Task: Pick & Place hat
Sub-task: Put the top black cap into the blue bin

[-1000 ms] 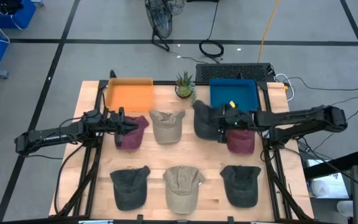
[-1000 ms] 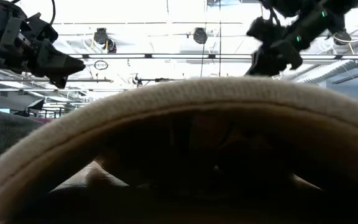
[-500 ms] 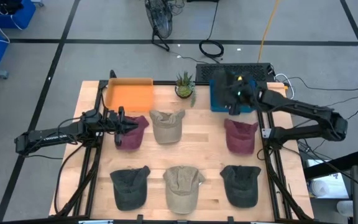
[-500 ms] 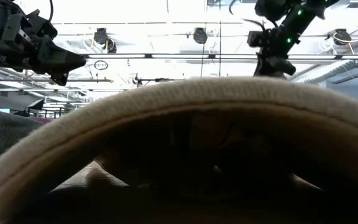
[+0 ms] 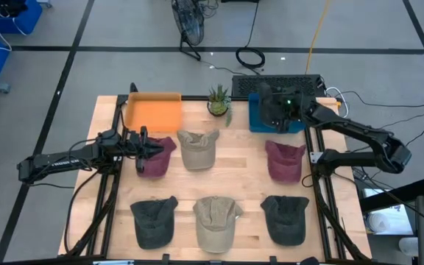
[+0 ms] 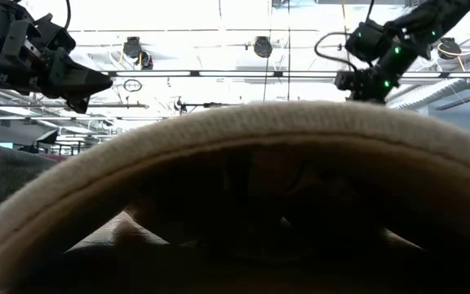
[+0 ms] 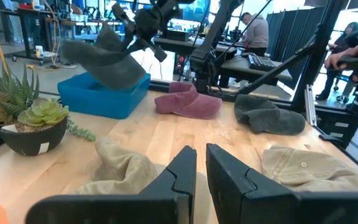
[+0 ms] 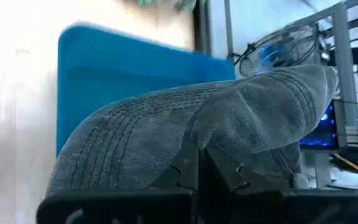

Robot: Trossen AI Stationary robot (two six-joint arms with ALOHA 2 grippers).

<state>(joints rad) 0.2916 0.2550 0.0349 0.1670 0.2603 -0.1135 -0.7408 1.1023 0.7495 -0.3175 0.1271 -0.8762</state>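
**What you can't actually make out here**

Low view is basically useless: the tan cap point(image 6: 243, 196) sits right against the lens and blocks the whole table, plus its brim runs off both sides. In the right wrist view the grey hat point(image 8: 191, 130) covers most of the blue bin point(image 8: 123, 62), and the bin's edges are smeared. From the high view, the right gripper point(image 5: 274, 110) hides the hat under it. People in the left wrist view are cut off behind gear.

Grey hat point(image 8: 185, 134): soft cloth, stitched brim rows.
Blue bin point(image 8: 129, 65): smooth plastic.
Worktop point(image 5: 245, 184): pale matt wood.
Tan hat point(image 7: 309, 168): woven matt cloth.
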